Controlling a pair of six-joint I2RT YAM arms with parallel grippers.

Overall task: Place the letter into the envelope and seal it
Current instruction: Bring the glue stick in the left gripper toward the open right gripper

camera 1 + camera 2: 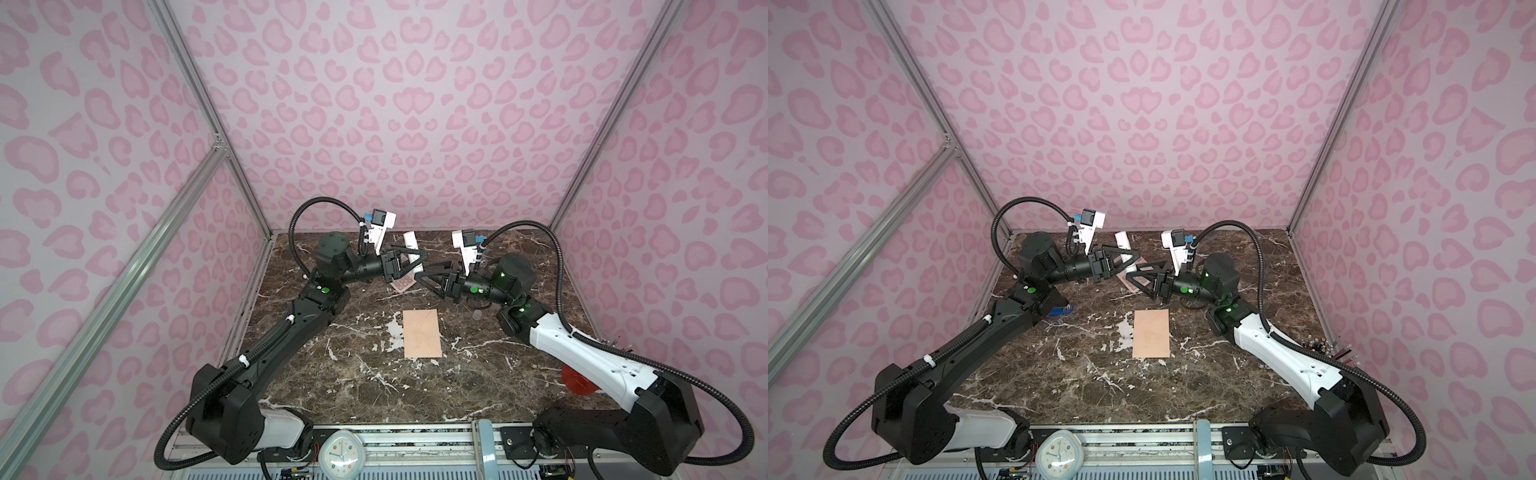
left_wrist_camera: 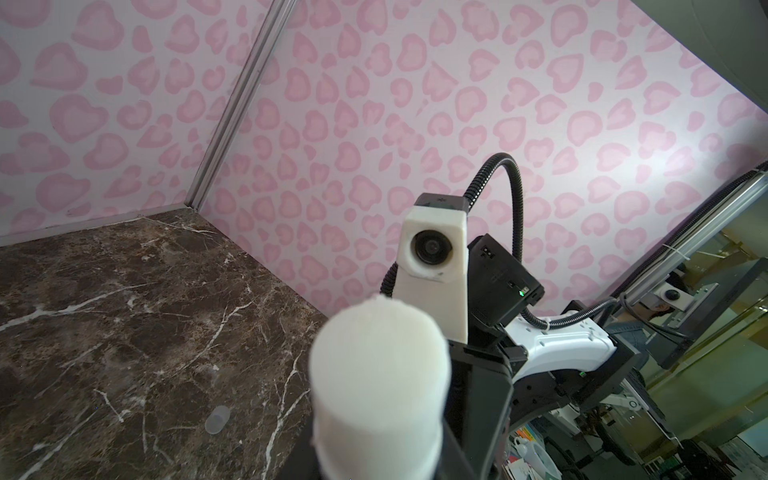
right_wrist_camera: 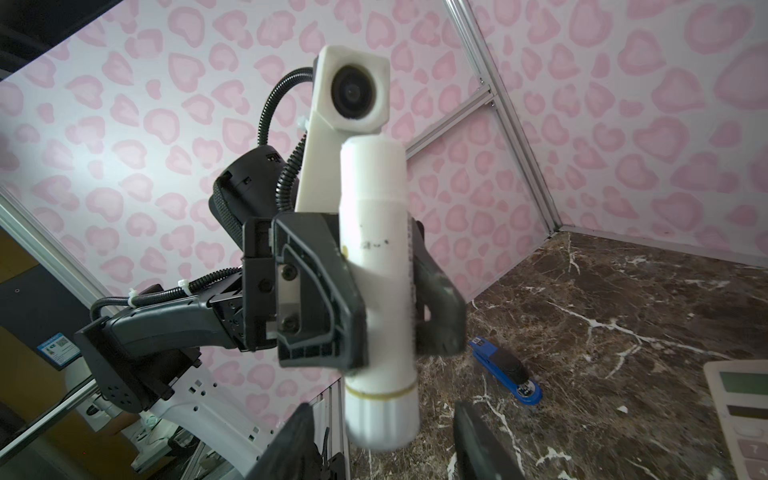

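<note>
White cylindrical plastic glue stick (image 2: 374, 374) fills the left wrist view, its rough upper end close to the lens. The left gripper (image 3: 386, 299) is clamped on the barrel at mid-length and holds it roughly upright, a little tilted, above the far part of the dark brown marble-patterned tabletop (image 1: 353, 382). The right gripper (image 3: 382, 446) sits at the stick's gold-ringed lower end with its jaws spread. A gap shows on both sides and nothing is held.

Peach-beige paper envelope (image 1: 422, 333) lies flat at mid-table, well apart from both grippers, seam lines up, with no flap standing out. The letter is not seen anywhere as a separate sheet; whether it sits inside the envelope cannot be told. A small translucent cap (image 1: 478, 314) lies on the table near the right arm.

Assessment: the step in hand appears to be readying the glue for sealing.

Recommendations:
- Keep the left grip firm and square on the barrel so the stick cannot turn or slide.
- Any closing of the right jaws should land on the ringed base alone — not the barrel.
- Expose only a short length of glue.
- Carry the stick to the envelope with the bare end clear of both grippers.
- The flap will probably need lifting before glue goes on.
</note>
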